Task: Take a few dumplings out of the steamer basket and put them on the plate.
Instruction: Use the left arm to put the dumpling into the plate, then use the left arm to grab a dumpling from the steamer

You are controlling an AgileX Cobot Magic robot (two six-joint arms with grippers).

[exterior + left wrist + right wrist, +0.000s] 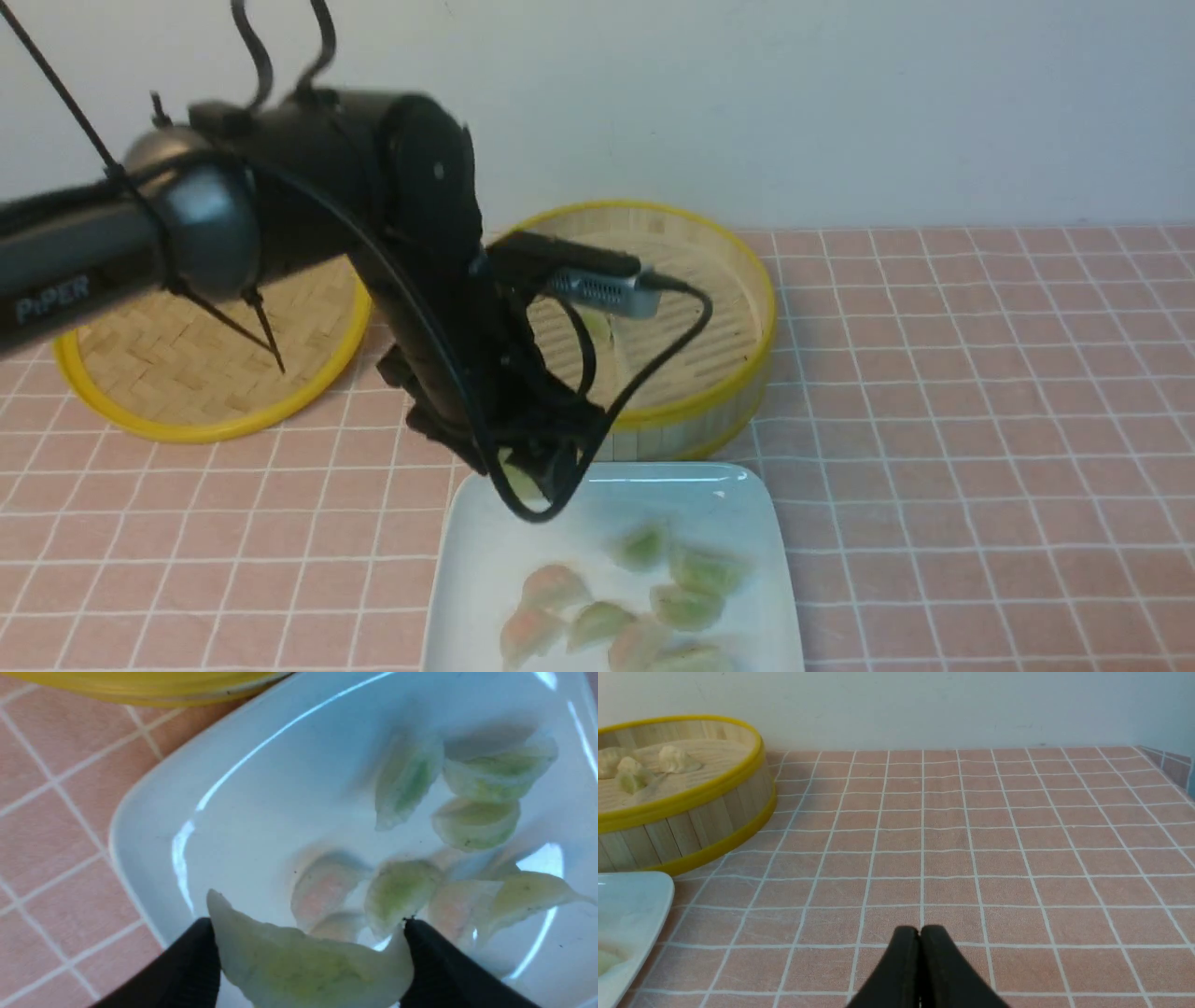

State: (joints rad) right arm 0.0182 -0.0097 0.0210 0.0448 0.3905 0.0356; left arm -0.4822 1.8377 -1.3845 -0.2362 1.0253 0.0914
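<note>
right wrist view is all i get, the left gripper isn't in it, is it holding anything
Observer: Yes. The left gripper has a pale green dumpling pinched between its fingertips.
Operator: where is it, i only see one corner of the plate
Observer: Over the plate, at the edge nearest the steamer basket.
Operator: anything else out past the basket that i can't see
Observer: Yes, a shallow woven lid with a yellow rim lies on the tiled surface, to the left of the basket.
</note>
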